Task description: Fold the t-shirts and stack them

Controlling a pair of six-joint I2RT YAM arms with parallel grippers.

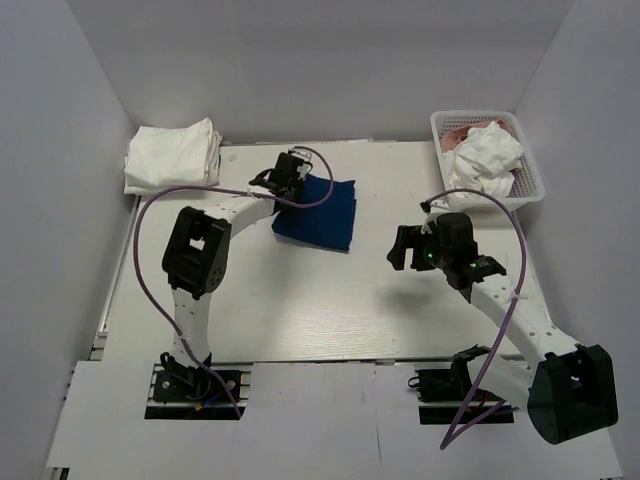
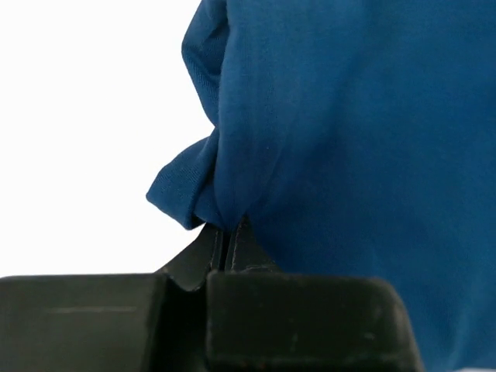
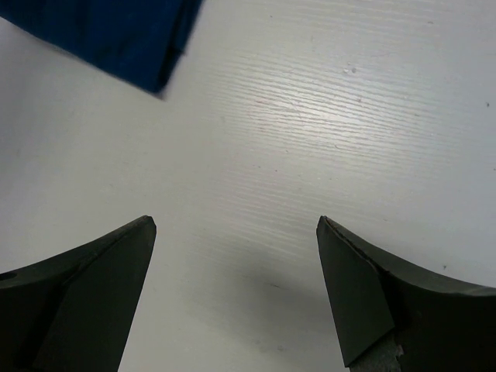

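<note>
Left gripper [image 1: 290,178] is clamped down on the folded navy blue cloth t-shirt [image 1: 320,215], right at the middle of its left edge. In the wrist view the jaws are pressed together with only a small bunch of blue fabric [image 2: 349,139] caught at the tips [image 2: 226,232]. The shirt lies mid-desk, a compact rectangle on the pale wood-grain desk [image 1: 330,300]. Over on the right, the right gripper [image 1: 405,247] hovers with jaws spread wide and nothing between them, bare desk below and just a navy corner [image 3: 108,35] at the edge of its view.

Here's the danger: that pinch looks thin. Pull it toward the folded white cloth t-shirt pile [image 1: 172,155] in the far left corner and the cloth could slide free. And with only one edge held, lifting could let the layers fall open and undo the fold. The white plastic lattice basket [image 1: 535,190] at far right holds a crumpled white t-shirt [image 1: 490,155] and a dusty pink t-shirt [image 1: 465,132], so there's more to do.
</note>
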